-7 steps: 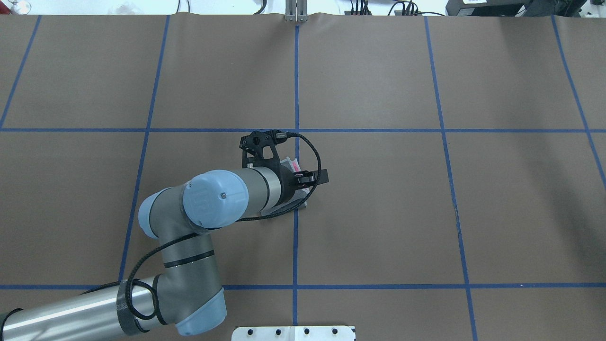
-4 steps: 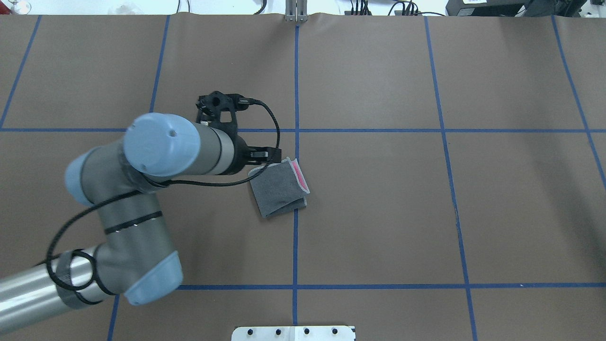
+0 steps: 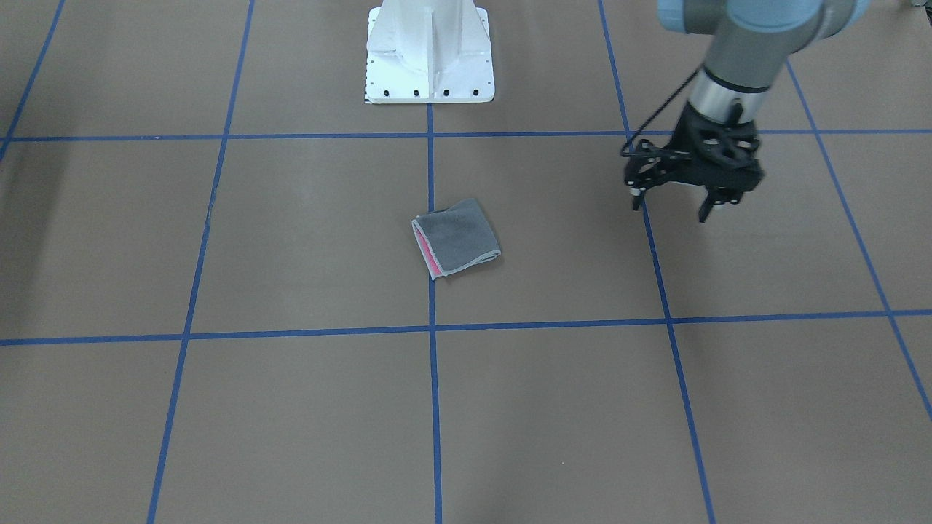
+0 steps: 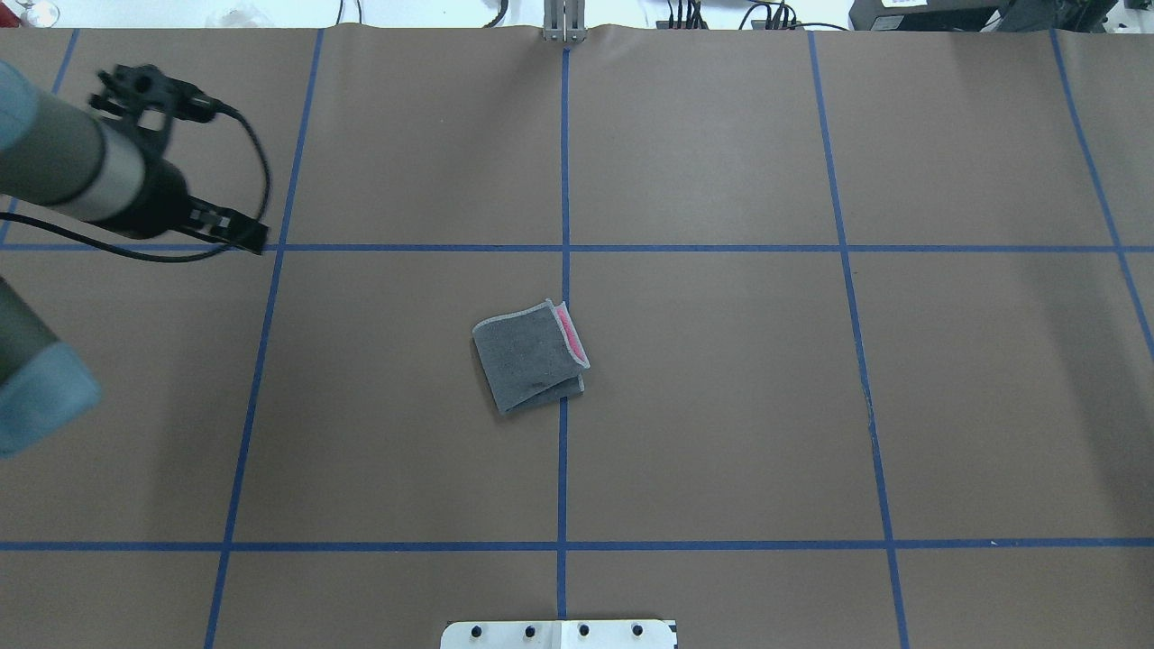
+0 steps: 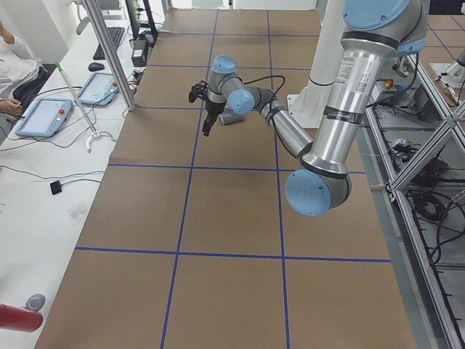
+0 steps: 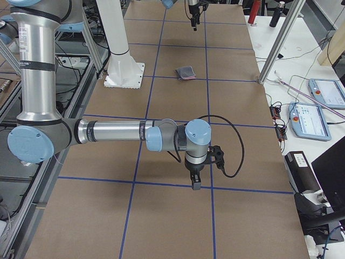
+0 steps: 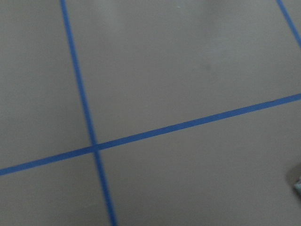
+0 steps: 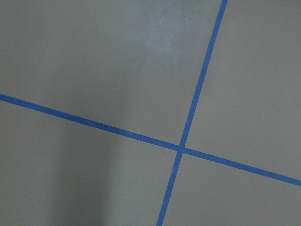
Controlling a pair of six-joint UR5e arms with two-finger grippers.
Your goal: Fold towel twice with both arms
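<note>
Towel (image 4: 527, 361) lies flat near the centre of the table (image 4: 721, 433), folded w/ grey face up and a pink strip showing along 1 edge. 1 side overlaps the middle blue tape line (image 4: 563, 469). Wide brown surface btwn towel and every table edge. Left gripper (image 3: 670, 211) hangs above the table, well apart from towel, its 2 fingers spread, holding nothing. Right gripper (image 6: 194, 182) is low over the table, far from towel; can't tell if it's spread or closed.

Towel (image 3: 456, 237) on table (image 3: 291, 240) centre, left gripper (image 3: 670, 209) well apart leftward
</note>
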